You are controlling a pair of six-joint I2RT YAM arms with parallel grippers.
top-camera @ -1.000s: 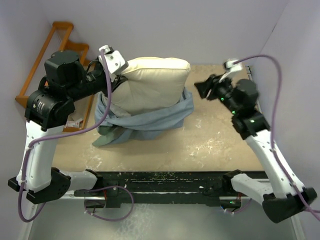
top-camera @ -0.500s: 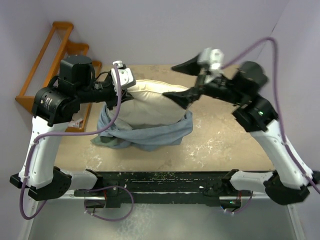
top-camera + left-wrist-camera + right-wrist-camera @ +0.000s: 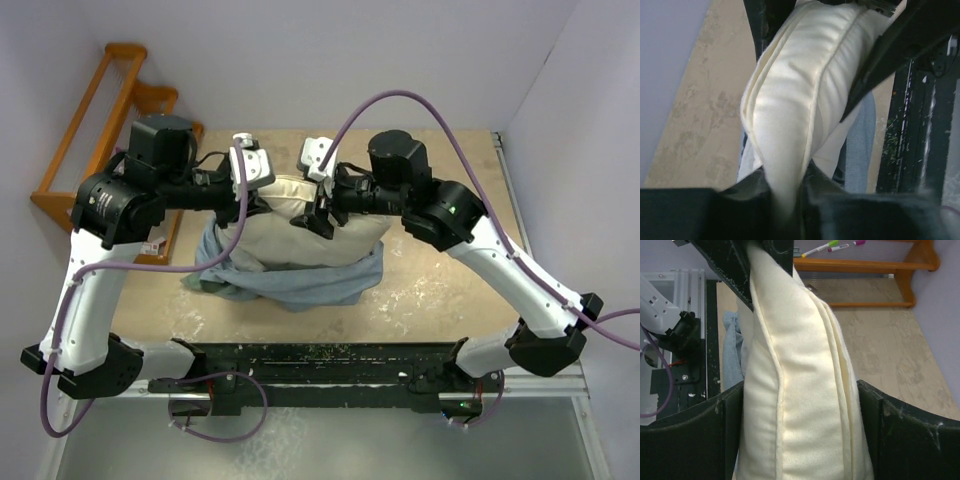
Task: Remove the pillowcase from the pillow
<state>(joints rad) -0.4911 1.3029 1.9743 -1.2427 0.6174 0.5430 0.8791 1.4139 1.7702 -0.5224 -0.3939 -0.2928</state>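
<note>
Worktop [image 3: 430,290], beige: cream pillow [image 3: 300,240] standing on edge at centre, top exposed. Blue-grey pillowcase [image 3: 320,285] bunched round the pillow's lower part, pooled on the near and left sides. Left end effector [image 3: 785,200] pinched narrow on the pillow's upper left edge; right end effector [image 3: 800,440] spread wide, straddling the upper right edge, fingers [image 3: 905,440] against both faces.
</note>
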